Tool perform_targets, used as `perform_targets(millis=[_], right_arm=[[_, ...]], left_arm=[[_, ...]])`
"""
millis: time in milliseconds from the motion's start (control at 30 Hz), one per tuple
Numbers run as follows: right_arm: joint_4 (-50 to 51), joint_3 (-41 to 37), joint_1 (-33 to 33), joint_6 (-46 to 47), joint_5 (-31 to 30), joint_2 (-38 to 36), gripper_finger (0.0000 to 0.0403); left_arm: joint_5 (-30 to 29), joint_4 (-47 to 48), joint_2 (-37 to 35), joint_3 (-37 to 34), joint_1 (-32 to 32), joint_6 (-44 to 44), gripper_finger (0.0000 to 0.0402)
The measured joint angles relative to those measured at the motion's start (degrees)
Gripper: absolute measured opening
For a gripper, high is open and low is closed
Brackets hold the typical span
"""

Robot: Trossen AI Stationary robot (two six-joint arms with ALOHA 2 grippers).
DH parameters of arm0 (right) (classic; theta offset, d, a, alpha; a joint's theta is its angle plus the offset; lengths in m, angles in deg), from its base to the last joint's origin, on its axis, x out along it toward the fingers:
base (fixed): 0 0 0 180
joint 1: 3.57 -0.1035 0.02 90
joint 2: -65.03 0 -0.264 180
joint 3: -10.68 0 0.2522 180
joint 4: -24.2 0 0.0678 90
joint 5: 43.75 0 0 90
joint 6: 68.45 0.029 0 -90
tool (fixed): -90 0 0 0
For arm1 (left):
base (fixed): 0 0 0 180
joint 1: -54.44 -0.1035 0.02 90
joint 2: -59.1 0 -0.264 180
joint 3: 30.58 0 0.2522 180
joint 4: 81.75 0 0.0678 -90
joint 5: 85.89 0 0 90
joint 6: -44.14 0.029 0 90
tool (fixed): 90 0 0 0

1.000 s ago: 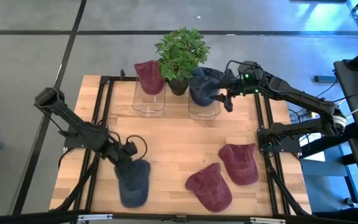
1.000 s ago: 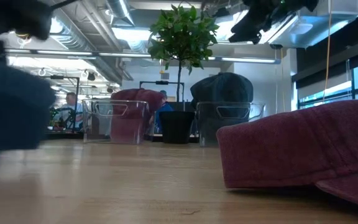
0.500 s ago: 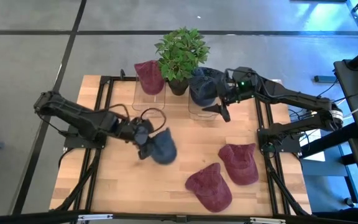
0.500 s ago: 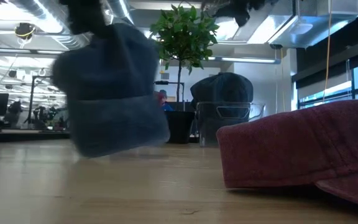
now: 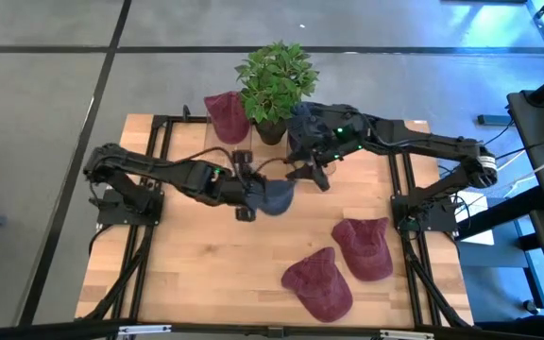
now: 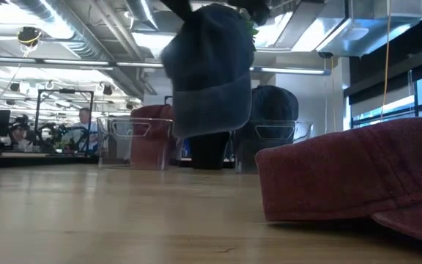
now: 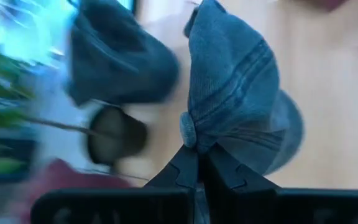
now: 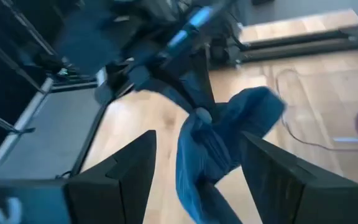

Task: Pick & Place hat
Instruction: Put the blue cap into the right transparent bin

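While maroon hats (image 5: 362, 247) dot the wooden table (image 5: 253, 255).

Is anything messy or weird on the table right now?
Two maroon hats lie loose on the wood, unlike the hats sitting on the clear stands by the plant. A blue hat dangles in mid-air, pinched by the left gripper. The right gripper is open beside it.

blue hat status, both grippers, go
Left gripper shut on blue hat, carried above mid-table. Right gripper open, close beside it. Second blue hat already on the clear bin ahead.
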Motion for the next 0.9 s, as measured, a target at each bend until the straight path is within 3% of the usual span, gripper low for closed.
perform_targets(millis=[200,333,600,700,900], right_arm=[[2.20,4.28,-1.36,0.04,-3.57,3.58,0.0227],[2.79,4.63,-1.64,0.05,-4.40,4.67,0.0227],[4.79,4.59,-3.04,-1.50,-5.24,5.82,0.0227],[4.70,4.59,-3.95,-1.56,-8.10,5.70,0.0225],[5.32,4.59,-4.85,-1.76,-10.95,5.57,0.0158]], left_arm=[[-12.70,-0.03,4.79,4.10,1.09,9.83,0.0004],[-17.61,-3.17,5.71,4.32,1.90,14.52,0.0004],[-18.12,-5.92,5.62,4.33,2.27,13.95,0.0004],[-17.32,-5.94,5.57,4.33,2.33,13.91,0.0004],[-17.25,-6.87,5.57,4.33,2.31,13.76,0.0004]])
